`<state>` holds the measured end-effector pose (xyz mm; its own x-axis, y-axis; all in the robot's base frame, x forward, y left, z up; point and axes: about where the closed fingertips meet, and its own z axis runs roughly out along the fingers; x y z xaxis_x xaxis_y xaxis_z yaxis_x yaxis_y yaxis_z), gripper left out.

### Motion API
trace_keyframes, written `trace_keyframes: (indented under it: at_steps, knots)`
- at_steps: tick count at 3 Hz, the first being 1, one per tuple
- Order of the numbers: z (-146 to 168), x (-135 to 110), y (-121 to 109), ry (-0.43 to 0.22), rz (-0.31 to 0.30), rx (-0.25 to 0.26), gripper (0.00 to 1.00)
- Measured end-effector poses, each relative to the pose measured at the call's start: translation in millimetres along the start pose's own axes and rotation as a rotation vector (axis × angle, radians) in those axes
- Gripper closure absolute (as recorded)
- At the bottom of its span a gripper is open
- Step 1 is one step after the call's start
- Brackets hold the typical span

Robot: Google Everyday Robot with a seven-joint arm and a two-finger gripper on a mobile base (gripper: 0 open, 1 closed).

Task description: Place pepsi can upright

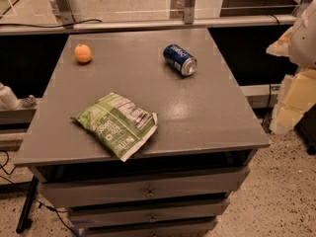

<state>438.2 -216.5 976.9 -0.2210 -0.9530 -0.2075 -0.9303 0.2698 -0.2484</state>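
Note:
The pepsi can [180, 59] is dark blue with white lettering. It lies on its side at the back right of the grey table top [197, 112], with its silver end facing the front right. My gripper is in view. Its open fingers show at the right edge of the camera view, beside the table and apart from the can.
An orange fruit [83, 53] sits at the back left of the table. A green chip bag [117, 124] lies flat near the front left edge. The table has drawers [148, 191] below its front. A rail [148, 23] runs behind it.

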Motion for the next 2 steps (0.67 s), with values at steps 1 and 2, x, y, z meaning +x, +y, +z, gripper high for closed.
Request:
trace_keyframes:
  at_steps: [1, 2]
  knots:
    - [0.0, 0.0, 0.0, 0.0, 0.0, 0.0, 0.0]
    - [8.7, -7.1, -9.1, -0.059, 0.012, -0.013, 0.0]
